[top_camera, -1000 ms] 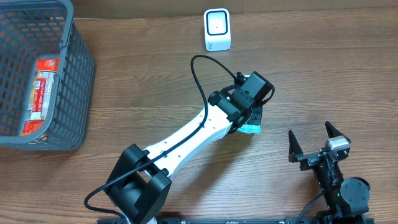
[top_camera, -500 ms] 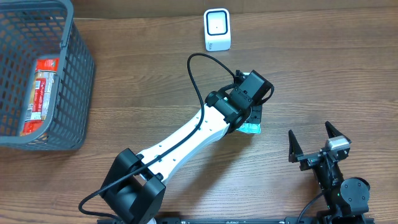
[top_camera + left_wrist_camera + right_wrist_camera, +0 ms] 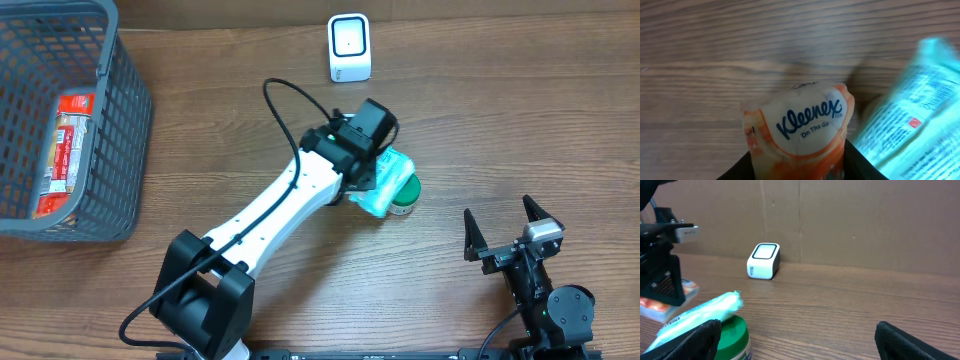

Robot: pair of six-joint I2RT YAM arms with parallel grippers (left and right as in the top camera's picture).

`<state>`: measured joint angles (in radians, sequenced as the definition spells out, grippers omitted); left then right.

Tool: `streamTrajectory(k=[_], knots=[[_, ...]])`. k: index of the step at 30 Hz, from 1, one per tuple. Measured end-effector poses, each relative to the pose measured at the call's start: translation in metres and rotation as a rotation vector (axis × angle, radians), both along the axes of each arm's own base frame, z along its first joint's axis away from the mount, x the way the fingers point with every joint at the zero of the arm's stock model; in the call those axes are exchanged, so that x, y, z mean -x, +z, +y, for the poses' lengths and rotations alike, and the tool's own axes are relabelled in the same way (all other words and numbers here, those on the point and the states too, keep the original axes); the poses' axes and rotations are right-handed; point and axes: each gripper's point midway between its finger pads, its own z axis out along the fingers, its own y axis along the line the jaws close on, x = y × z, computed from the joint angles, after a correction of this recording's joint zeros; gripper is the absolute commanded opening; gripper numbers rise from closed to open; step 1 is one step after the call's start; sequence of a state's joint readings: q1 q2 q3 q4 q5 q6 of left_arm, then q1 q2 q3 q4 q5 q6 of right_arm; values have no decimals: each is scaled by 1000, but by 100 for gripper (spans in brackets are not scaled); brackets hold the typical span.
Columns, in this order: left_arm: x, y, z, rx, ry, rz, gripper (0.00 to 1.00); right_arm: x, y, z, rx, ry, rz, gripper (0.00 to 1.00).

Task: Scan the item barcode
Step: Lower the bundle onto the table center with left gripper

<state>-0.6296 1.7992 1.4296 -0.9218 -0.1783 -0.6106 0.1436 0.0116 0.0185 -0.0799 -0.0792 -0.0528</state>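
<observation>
Orange-and-white Kleenex pack, logo facing the left wrist camera, sits lower centre; white scanner stands upright, overhead frame's upper centre.

White left arm, black joints, looping black cable; black right gripper.

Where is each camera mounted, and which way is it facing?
Overhead: above the table, looking straight down on the basket, scanner, left arm and right gripper.
Left wrist: on the left arm, looking down between its fingers at the Kleenex pack they pinch.
Right wrist: low over the table, facing level toward the scanner and cardboard wall; its open fingers at bottom corners.
Shared: overhead and right wrist both show scanner and teal pack.
</observation>
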Motion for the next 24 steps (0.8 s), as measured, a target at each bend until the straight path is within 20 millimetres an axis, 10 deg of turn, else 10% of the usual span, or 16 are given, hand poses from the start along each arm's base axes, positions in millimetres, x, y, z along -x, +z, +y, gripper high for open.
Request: streamTrajectory(k=[24], knots=[[23, -23, 30, -119, 18, 84, 38, 0, 0, 0, 0, 0, 0, 100]])
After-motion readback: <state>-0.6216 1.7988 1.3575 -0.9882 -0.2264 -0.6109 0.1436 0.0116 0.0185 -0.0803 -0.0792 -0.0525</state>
